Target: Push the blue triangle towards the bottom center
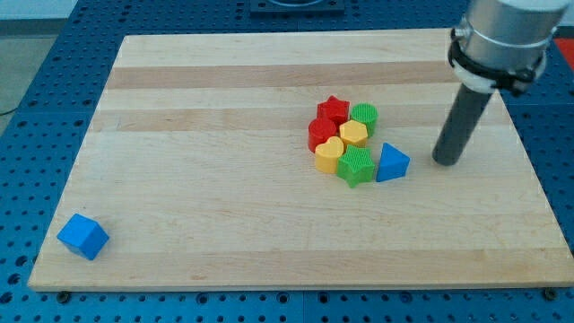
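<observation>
Your tip point(446, 162) sits just right of the blue triangle point(391, 162), apart — no gripper, holding nothing; target lies down-left, so approach from above-right.

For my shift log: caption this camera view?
My tip rests right of the blue triangle, beside a clustered pile.

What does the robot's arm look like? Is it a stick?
Yes, mostly. The arm ends in a straight, dark grey rod, round like a thick crayon, and my tip is its plain flat lower end. Above the rod sits a wider, shiny silver-grey cylinder with a black band and a white ring around its bottom. No cables, stickers or markings show. There is no pincer at all.
</observation>
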Robot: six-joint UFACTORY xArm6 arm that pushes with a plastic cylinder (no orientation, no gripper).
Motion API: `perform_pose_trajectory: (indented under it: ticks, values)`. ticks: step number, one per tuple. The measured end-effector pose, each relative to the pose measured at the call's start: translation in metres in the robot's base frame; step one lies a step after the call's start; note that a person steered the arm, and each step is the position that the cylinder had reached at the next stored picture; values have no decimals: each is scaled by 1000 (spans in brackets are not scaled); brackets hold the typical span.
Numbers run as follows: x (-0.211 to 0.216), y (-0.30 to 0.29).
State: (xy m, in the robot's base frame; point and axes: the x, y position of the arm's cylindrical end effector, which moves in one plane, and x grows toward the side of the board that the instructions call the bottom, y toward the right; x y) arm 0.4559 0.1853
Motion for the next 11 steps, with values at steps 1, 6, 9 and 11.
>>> perform_pose_trajectory:
  ticks: [1,6,9,11]
  values:
    - [0,-26]
    - [27,-77]
    - [70,-77]
    - [88,-98]
